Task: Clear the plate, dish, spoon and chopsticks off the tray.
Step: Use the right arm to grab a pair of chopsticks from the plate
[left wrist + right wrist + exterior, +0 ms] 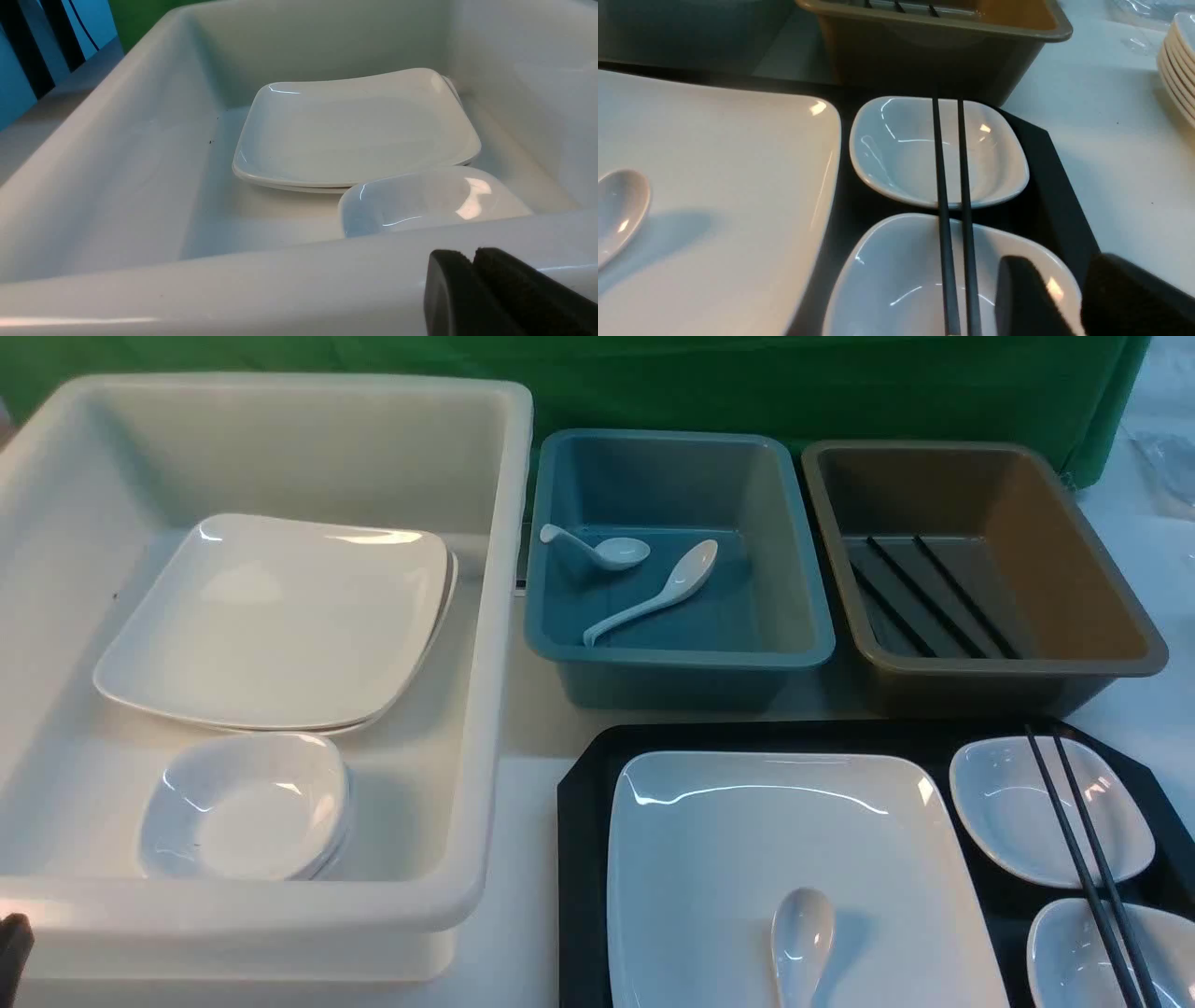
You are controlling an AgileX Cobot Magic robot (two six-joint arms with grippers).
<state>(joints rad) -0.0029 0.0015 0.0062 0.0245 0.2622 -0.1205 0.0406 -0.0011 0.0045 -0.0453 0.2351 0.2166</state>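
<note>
The chopsticks lay across two dishes; the right jaws, half-open and empty beside them, needed to straddle both sticks squarely. The left jaws sat closed, empty.

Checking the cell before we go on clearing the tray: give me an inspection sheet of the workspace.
Surface: white table.
Job's things: tray holds plate with spoon on it, far dish, near dish; chopsticks lie across both dishes.
Clutter: white tub with stacked plates and bowls; blue tub with two spoons; brown tub with sticks; plate stack on the table.
End effectors: left end effector shut, at white tub's rim; right end effector open, over near dish.
Cables: thin black cable beyond the white tub.
Surroundings: green backdrop.
</note>
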